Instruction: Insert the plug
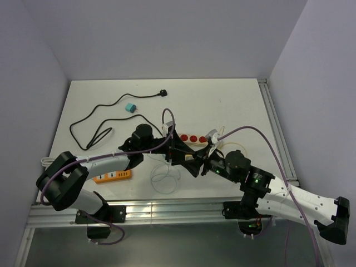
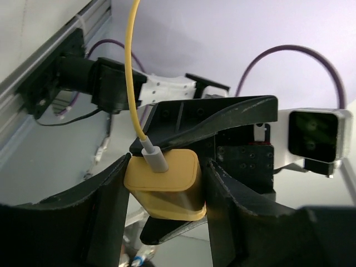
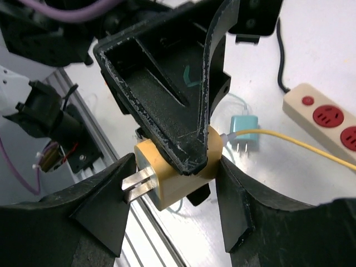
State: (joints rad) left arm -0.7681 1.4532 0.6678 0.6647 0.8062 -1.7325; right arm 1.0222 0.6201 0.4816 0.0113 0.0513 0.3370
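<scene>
A yellow plug (image 2: 167,186) with a yellow cable (image 2: 132,67) hangs above the table between both grippers. My left gripper (image 2: 165,183) is shut on its two sides. My right gripper (image 3: 172,178) spans it lengthwise: one finger (image 3: 105,206) touches the metal prongs (image 3: 136,183), the other presses the cable end. In the top view the left gripper (image 1: 185,152) and right gripper (image 1: 197,162) meet just in front of the white power strip (image 1: 194,139) with red sockets, which also shows in the right wrist view (image 3: 328,119).
An orange power strip (image 1: 111,176) lies at the near left. A teal plug (image 1: 130,107) and a black cable (image 1: 92,130) lie at the far left. A teal plug (image 3: 245,130) lies behind the grippers. A clear cable loop (image 1: 165,178) lies near the front rail.
</scene>
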